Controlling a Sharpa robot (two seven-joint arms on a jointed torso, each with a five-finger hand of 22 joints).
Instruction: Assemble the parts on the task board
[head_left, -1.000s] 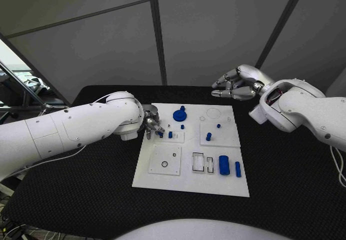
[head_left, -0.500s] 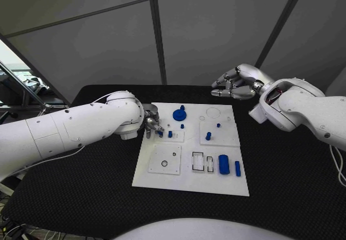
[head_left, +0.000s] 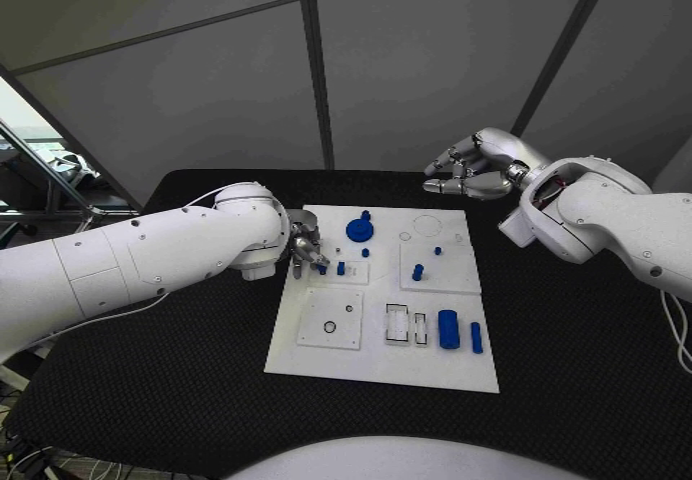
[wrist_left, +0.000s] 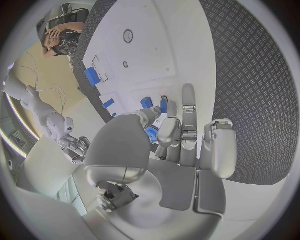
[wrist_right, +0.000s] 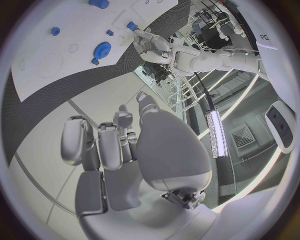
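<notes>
1 white rectangular task board (head_left: 378, 368) in the middle of the black textured table (head_left: 173, 380), long axis running away from the robot.

Blue parts I can count on it in the head view:
- 1 blue gear-like disc with a knob (head_left: 358, 231) at the far end
- 1 small blue peg (head_left: 340, 268) standing near the left edge
- 1 small blue stub (head_left: 365, 253) just beyond it
- 1 blue peg (head_left: 417, 272) toward the board's middle
- 1 tiny blue piece (head_left: 437, 251) beyond that
- 1 thick blue cylinder (head_left: 449, 330) and 1 thin blue bar (head_left: 476, 337), lying side by side near the right edge, both with long axes parallel to the board's long axis

Board also has 2 raised white square plates; the near one (head_left: 330, 320) has a small round hole.

Room: grey wall panels (head_left: 418, 80) with dark seams behind the table.

Left hand (head_left: 302, 249) is at the board's left edge, just beside the small blue peg. In the left wrist view its fingers (wrist_left: 169, 131) are curled in narrow around a small blue piece (wrist_left: 152, 132); looks pinched.

Right hand (head_left: 469, 170) hangs above the table beyond the board's far right corner, well apart from the parts. Fingers (wrist_right: 110, 145) loosely curled, gaps between them, nothing in them.
</notes>
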